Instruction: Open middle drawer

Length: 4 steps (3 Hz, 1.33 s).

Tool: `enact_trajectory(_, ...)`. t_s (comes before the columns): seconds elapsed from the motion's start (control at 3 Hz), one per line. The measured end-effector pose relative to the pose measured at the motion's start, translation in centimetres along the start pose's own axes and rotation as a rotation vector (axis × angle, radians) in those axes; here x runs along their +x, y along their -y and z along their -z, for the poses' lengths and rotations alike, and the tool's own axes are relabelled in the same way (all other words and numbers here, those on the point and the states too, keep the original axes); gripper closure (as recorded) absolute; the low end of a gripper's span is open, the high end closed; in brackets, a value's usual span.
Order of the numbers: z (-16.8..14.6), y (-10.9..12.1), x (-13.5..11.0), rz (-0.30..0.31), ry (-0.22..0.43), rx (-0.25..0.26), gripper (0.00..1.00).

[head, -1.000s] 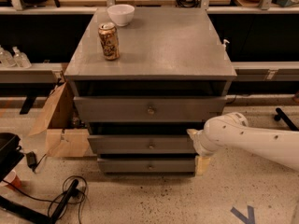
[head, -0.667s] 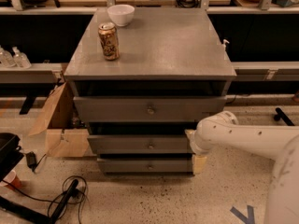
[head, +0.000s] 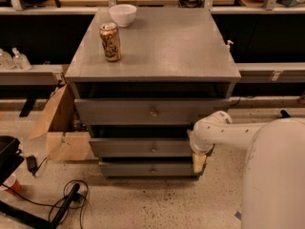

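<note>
The grey cabinet [head: 152,46] has three stacked drawers. The middle drawer [head: 138,148] has a flat grey front with a small round knob [head: 153,149] at its centre. It sits between the taller top drawer [head: 119,111] and the lowest drawer [head: 143,169]. My gripper [head: 198,152] is at the right end of the middle drawer's front, on a white arm [head: 238,132] that reaches in from the right. It is well to the right of the knob. Where it meets the drawer is hidden by the wrist.
A drink can [head: 110,42] and a white bowl [head: 122,14] stand on the cabinet top. An open cardboard box [head: 57,128] sits to the left of the cabinet. Black cables [head: 66,204] lie on the speckled floor at the lower left. Shelving runs behind.
The arm has swung in, and its large white link now fills the lower right. The gripper has shifted slightly left along the middle drawer's right end. The drawer fronts have not visibly moved.
</note>
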<state>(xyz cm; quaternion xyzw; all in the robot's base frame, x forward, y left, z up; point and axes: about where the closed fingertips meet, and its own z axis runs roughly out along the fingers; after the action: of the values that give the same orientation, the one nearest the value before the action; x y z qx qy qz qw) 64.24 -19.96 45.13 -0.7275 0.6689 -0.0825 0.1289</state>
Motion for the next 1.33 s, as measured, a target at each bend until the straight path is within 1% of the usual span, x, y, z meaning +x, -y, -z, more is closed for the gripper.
enact_trajectory(0.33, -1.1, 0.6, 0.1, -0.007, -0.015, 0.000, 0.00)
enact_trajectory(0.67, -2.9, 0.9, -0.2, -0.009, -0.007, -0.026, 0.18)
enact_trajectory(1.0, -4.4, 0.9, -0.3, 0.006, -0.011, -0.062, 0.41)
enact_trajectory(1.33, -4.0, -0.2, 0.3, 0.002, -0.032, -0.105, 0.66)
